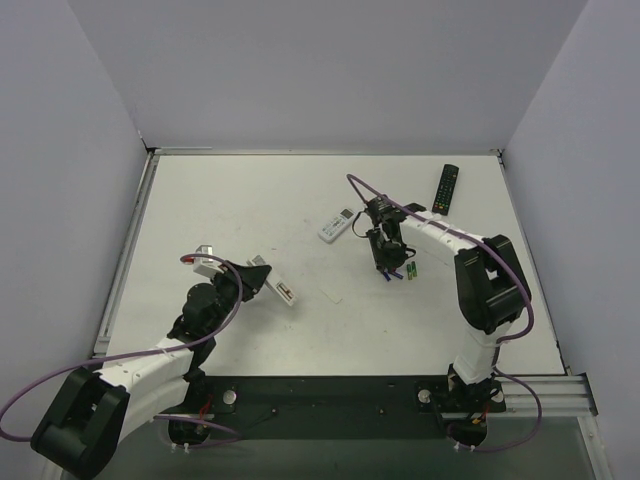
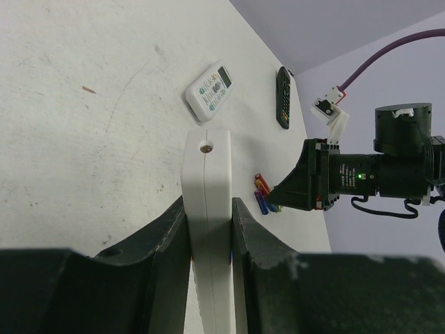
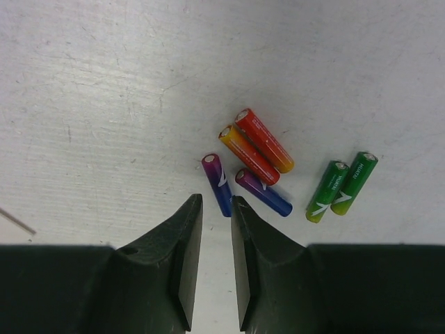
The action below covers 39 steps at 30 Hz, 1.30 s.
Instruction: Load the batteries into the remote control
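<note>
My left gripper (image 2: 208, 209) is shut on the slim white remote control (image 2: 206, 170), held on edge with its far end sticking out past the fingers. From above, the remote control (image 1: 283, 290) juts right of the left gripper (image 1: 255, 275). Two green batteries (image 3: 341, 186) lie side by side on the table, right of the right gripper (image 3: 216, 202). Its jaws stand narrowly open with nothing between them, tips just short of a blue-purple cell (image 3: 220, 184). In the top view the right gripper (image 1: 385, 262) hovers just left of the batteries (image 1: 411, 272).
Two red-orange cells (image 3: 256, 146) and a second blue-purple cell (image 3: 264, 193) lie beside the green ones. A wider white remote with a display (image 1: 337, 225) lies mid-table, and a black remote (image 1: 446, 187) sits at the far right. Walls enclose the table.
</note>
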Each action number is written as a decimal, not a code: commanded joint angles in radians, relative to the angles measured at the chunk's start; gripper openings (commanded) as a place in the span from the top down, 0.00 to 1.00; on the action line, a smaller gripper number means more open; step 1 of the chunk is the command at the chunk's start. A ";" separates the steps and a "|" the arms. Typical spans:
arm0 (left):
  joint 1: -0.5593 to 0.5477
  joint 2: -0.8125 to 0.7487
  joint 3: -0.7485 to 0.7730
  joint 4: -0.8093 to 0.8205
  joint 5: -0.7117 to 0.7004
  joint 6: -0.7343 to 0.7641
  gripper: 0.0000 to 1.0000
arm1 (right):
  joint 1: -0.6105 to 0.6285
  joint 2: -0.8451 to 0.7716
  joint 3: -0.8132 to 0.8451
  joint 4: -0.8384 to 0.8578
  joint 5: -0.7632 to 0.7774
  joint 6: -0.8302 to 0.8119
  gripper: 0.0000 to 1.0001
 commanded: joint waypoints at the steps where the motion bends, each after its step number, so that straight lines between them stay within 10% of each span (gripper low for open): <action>1: 0.005 0.001 0.029 0.028 0.023 0.013 1.00 | -0.026 -0.015 0.015 -0.054 0.035 -0.009 0.80; 39: 0.006 0.018 0.058 0.005 0.050 0.035 1.00 | -0.168 -0.071 -0.031 -0.064 0.039 0.103 0.80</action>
